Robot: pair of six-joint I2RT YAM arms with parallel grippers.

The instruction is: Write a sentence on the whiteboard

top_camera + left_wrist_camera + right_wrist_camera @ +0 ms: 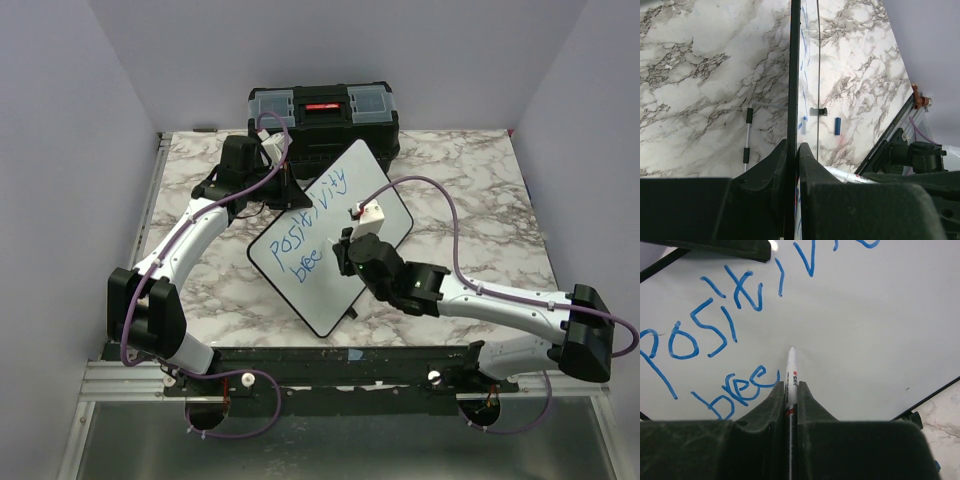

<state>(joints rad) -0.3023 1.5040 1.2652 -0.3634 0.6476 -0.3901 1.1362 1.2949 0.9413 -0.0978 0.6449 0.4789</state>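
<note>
Left end effector (792, 146) clamps the whiteboard (375, 185) by its edge.

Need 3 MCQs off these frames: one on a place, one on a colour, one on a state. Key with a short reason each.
1. Where does the black toolbox sit?
A) at the far edge of the table, beyond the whiteboard
B) between the arm bases
C) flat on the whiteboard

2. What colour is the writing on the whiteboard?
A) red
B) blue
C) green

3. What state is the right end effector in?
A) open and empty
B) shut on the whiteboard's frame
C) shut on the marker

Key:
1 A: the top view shows it past the whiteboard's far corner.
2 B: the right wrist view shows blue strokes.
3 C: the marker's barrel sits clamped in it, with the tip pointing at the whiteboard.
</note>
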